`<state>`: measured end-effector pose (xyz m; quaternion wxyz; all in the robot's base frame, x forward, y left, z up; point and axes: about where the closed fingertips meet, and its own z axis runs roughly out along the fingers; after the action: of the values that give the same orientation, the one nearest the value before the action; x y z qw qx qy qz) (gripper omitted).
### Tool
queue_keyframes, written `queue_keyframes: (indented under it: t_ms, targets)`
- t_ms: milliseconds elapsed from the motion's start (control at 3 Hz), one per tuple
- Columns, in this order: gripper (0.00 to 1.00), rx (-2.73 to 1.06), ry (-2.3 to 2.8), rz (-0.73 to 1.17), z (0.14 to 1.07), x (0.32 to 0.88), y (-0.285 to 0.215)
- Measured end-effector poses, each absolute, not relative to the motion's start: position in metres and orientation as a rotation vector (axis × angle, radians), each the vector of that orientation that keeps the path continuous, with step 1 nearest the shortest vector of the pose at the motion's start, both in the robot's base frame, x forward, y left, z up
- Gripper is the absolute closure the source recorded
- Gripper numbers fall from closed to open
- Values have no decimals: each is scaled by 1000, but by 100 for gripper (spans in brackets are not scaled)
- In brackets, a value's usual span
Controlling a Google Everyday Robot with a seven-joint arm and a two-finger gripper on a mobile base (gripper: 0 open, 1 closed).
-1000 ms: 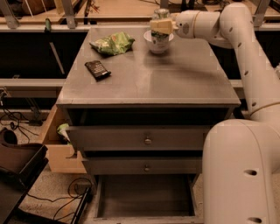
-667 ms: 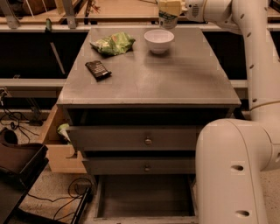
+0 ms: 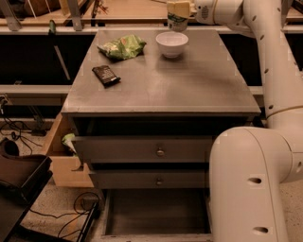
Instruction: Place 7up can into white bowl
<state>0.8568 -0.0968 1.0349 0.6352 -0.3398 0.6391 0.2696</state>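
Gripper [image 3: 178, 9] clamps the 7up can [image 3: 176, 21] in the air just above and behind the white bowl [image 3: 172, 44]. Can's top is hidden by the gripper. Bowl's inside shows plain white. Snack bag [image 3: 122, 47] lies left of the bowl.

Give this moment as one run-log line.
gripper: shut on 7up can, raised clear of white bowl | white bowl: empty | placement: not yet done

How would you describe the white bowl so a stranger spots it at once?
On the grey table, look near the far edge, right of the green snack bag. The white bowl sits there, near the raised gripper holding the 7up can; it alone is plain white and round.
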Motion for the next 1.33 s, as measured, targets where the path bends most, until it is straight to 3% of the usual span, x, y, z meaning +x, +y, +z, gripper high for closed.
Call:
queue_keyframes:
  t_ms: [1333]
  targets:
    - [100,-570,1573,404,1006,923,-89]
